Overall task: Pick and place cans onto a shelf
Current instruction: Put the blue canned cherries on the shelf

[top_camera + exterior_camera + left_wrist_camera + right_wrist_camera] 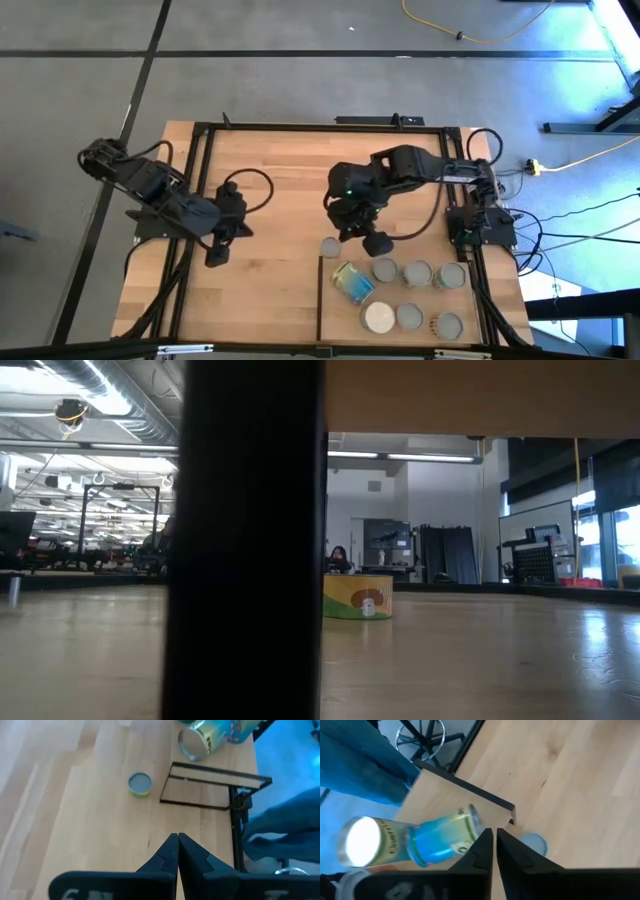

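Note:
The shelf [340, 325] is a pale wood panel at the table's near right. Several cans stand on it, among them one with a white top [379, 317]. A blue and yellow can [352, 283] lies on its side near the shelf's left edge [440, 840]. One small can with a yellow-green label [330, 246] stands on the tabletop just off the shelf's far left corner [139, 784] [357, 597]. My right gripper [493, 837] hangs shut above that corner and holds nothing [375, 243]. My left gripper [178, 840] is shut and empty over the table's left half [215, 255].
A black frame [310, 127] runs around the tabletop. In the low view a dark upright post [245, 540] blocks the middle left. Bare plank tabletop [280, 290] lies between my left gripper and the shelf. A person in blue shows past the table's near edge [365, 775].

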`<action>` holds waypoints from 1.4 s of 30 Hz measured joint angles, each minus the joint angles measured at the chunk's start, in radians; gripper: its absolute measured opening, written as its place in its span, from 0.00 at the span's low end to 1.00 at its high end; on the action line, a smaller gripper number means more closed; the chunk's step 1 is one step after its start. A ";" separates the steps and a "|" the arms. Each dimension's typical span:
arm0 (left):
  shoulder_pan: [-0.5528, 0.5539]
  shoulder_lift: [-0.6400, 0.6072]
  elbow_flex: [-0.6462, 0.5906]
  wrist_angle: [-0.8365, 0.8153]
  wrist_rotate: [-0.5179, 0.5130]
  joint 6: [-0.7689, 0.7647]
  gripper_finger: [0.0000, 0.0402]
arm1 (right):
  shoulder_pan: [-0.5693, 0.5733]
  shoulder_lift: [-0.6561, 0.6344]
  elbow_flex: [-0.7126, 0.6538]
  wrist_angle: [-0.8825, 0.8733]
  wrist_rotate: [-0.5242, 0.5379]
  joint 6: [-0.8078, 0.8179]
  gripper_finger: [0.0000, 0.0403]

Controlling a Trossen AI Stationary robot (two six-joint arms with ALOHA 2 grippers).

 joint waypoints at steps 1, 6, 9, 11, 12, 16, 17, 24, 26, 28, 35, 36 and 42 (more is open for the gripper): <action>0.005 -0.003 -0.012 0.004 0.011 0.000 0.00 | -0.003 0.007 0.000 0.001 0.000 -0.013 0.07; 0.021 -0.002 -0.024 0.013 0.020 0.000 0.00 | -0.017 0.034 0.000 -0.001 0.002 -0.040 0.10; 0.032 -0.001 -0.024 0.014 0.040 0.004 0.00 | -0.027 0.045 0.000 -0.023 -0.019 -0.070 0.11; 0.035 -0.001 -0.024 0.014 0.039 0.003 0.00 | -0.030 0.055 0.000 -0.042 -0.058 -0.079 0.12; 0.035 -0.001 -0.024 0.014 0.036 0.000 0.00 | -0.031 0.062 0.000 -0.043 -0.078 -0.080 0.12; 0.034 -0.001 -0.024 0.014 0.039 -0.001 0.00 | -0.029 0.087 -0.001 -0.065 -0.101 -0.111 0.12; 0.033 -0.001 -0.024 0.014 0.039 -0.001 0.00 | -0.029 0.092 -0.001 -0.066 -0.103 -0.119 0.12; 0.028 -0.001 -0.024 0.015 0.040 -0.007 0.00 | -0.031 0.145 0.000 -0.124 -0.161 -0.148 0.13; 0.029 0.000 -0.024 0.015 0.040 -0.016 0.00 | -0.033 0.168 0.000 -0.142 -0.198 -0.175 0.13; 0.029 0.000 -0.024 0.016 0.041 -0.023 0.00 | -0.032 0.185 -0.001 -0.137 -0.219 -0.194 0.13; 0.029 0.000 -0.024 0.019 0.053 -0.026 0.00 | -0.035 0.215 -0.001 -0.137 -0.248 -0.241 0.13; 0.029 0.000 -0.024 0.019 0.054 -0.026 0.00 | -0.036 0.216 -0.001 -0.137 -0.256 -0.247 0.13; 0.029 0.000 -0.024 0.020 0.057 -0.031 0.00 | -0.036 0.225 0.000 -0.137 -0.279 -0.251 0.13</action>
